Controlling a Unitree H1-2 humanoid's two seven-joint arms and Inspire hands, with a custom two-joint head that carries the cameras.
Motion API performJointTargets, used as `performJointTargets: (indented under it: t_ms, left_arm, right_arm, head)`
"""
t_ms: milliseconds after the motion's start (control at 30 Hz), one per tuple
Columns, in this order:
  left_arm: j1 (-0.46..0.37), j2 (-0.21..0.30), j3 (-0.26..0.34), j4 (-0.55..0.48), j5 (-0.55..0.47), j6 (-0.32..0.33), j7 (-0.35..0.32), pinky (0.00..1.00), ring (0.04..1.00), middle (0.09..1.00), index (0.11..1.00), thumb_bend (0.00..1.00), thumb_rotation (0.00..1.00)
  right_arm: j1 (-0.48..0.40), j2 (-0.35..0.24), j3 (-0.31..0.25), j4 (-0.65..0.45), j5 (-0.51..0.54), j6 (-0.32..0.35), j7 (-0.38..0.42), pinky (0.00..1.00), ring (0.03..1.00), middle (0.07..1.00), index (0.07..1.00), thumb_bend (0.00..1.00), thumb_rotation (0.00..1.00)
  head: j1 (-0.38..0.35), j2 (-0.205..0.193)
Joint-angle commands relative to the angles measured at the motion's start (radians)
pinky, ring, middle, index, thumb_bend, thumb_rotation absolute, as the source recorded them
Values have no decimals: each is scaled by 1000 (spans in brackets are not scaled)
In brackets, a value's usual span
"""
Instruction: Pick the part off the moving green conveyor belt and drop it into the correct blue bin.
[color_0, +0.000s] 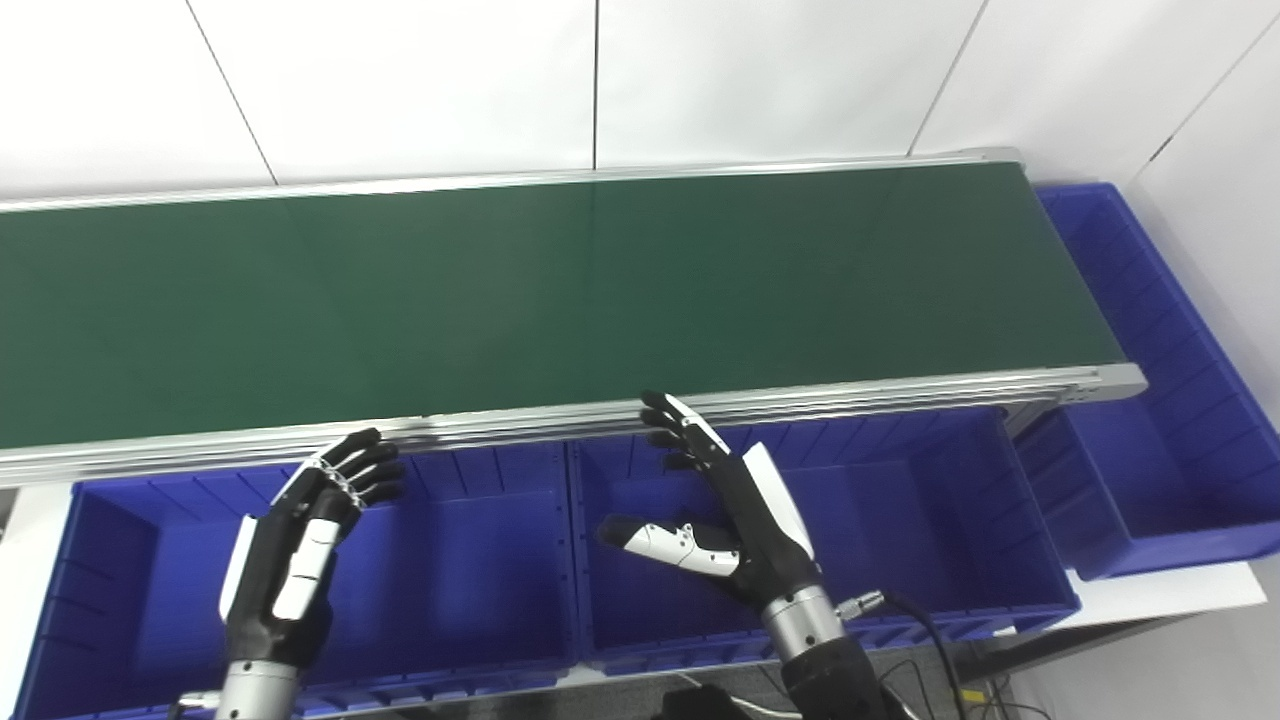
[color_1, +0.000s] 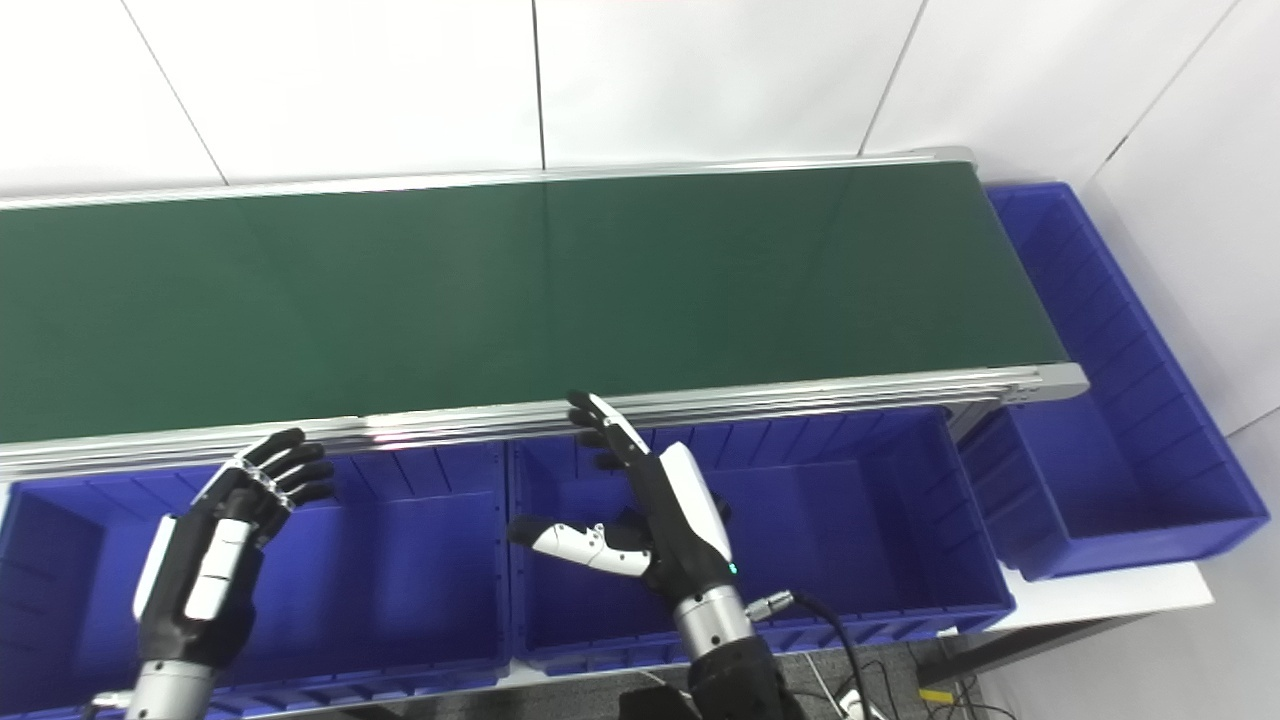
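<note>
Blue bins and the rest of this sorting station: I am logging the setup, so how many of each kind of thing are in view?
Blue bins: 3 (left, middle, far right)
Green conveyor belt: 1
Robot hands: 2 (left hand, right hand), both open
Parts on the belt: 0 visible
Total: 6

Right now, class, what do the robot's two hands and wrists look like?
Both hands are black with white panels. The left hand and the right hand sit on silver metal wrist cuffs. A black cable plugs into the right wrist. The right hand's thumb is partly white.
</note>
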Motion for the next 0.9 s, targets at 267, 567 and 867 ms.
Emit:
performJointTargets:
  t_ms: [267, 567, 867]
  left_arm:
    - [4, -12, -29, 14, 116, -109, 1, 672, 711, 757, 781, 688, 729]
    - [29, -41, -42, 8, 189, -110, 16, 667, 723, 778, 810, 680, 726]
    - [45, -70, -66, 11, 224, -110, 27, 697, 754, 801, 830, 720, 725]
  right_arm:
    - [-24, 12, -10, 111, 91, -187, -29, 701, 778, 825, 869, 711, 613]
    - [-39, -11, -43, 227, 147, -280, -22, 698, 771, 818, 858, 688, 618]
    - [-13, -38, -72, 276, 180, -358, -26, 679, 751, 799, 844, 667, 632]
  head:
    - [91, -57]
    - [175, -106]
    - [245, -134]
